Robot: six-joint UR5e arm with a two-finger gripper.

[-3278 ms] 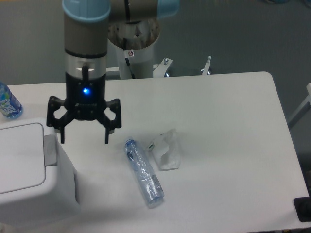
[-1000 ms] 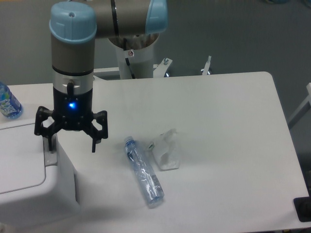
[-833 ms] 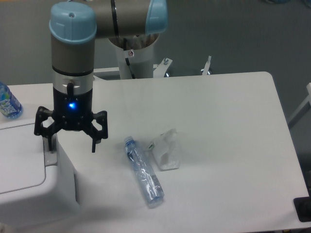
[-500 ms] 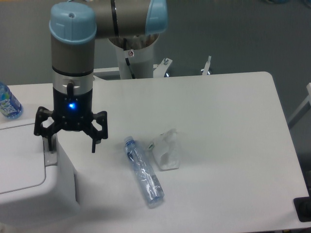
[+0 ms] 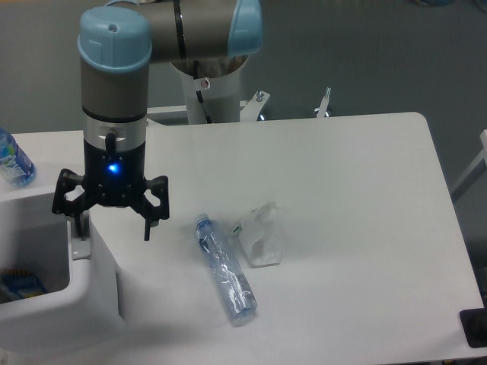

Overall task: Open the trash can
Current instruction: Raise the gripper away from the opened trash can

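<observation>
We have the trash can (image 5: 53,293) at the front left corner of the table (image 5: 342,190), partly cut off by the frame edge. Its top is an open well: no lid covers it, and something coloured lies inside at the lower left, too small to name. The lid itself is not visible, so we cannot tell where it sits.

The pincer (image 5: 110,226) hangs point-down over the can's right rim, jaws spread wide and gripping nothing. One finger (image 5: 76,225) stands at the grey tab (image 5: 80,247), apparently pressing it; the other finger hangs outside the can's right wall, over the table.

Judgement: the can looks open, so the step in hand is the press on the tab and its release. To do it well we would keep the finger square on the tab, push straight down rather than sideways so the can does not slide, and lift vertically, watching that the lid does not fall shut. The outer finger should stay clear of the can wall.

Surface: the table is white, smooth and matte. A clear plastic bottle (image 5: 224,270) lies on its side near the middle, just beside a small white wrapper (image 5: 260,239). Both are well apart from the pincer. A second bottle with a blue label (image 5: 14,163) stands at the left edge behind the can.

Room: grey floor beyond the table; the arm's white pedestal (image 5: 209,87) stands behind the far edge.
</observation>
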